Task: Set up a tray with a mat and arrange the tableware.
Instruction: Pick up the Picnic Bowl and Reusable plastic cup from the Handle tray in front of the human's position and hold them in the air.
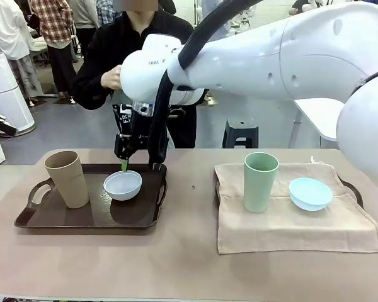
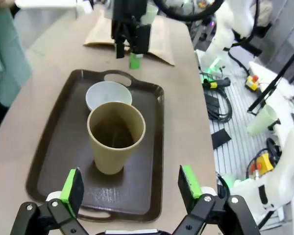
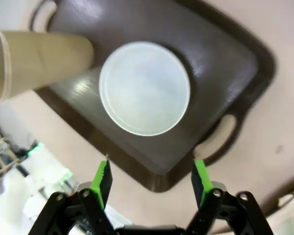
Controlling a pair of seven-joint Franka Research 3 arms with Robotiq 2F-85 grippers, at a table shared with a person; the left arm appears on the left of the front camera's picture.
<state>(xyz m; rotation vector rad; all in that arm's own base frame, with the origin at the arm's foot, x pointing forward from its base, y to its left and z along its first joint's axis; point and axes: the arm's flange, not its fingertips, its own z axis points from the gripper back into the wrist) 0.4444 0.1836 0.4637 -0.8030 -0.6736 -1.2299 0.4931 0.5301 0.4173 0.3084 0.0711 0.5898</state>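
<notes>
Two trays are on the table. The brown tray (image 1: 82,217) lies right under my right hand (image 1: 140,165). It is smooth and shiny, with loop handles. The other tray (image 1: 355,189), well off to that hand's right, is covered by a soft tan cloth mat (image 1: 283,226).

The tan cup (image 1: 67,179) stands straight up just left of my right hand, dull and smooth. The pale green cup (image 1: 260,182) stands on the mat.

The round white bowl (image 1: 123,185) sits straight below my right hand, mouth up. The blue bowl (image 1: 310,193) is on the mat.

My right fingers are apart and hold nothing. My left hand (image 2: 131,188) is on the move beyond the brown tray's left end, fingers wide apart and empty. I think my right hand is the nearer one to the white bowl.
</notes>
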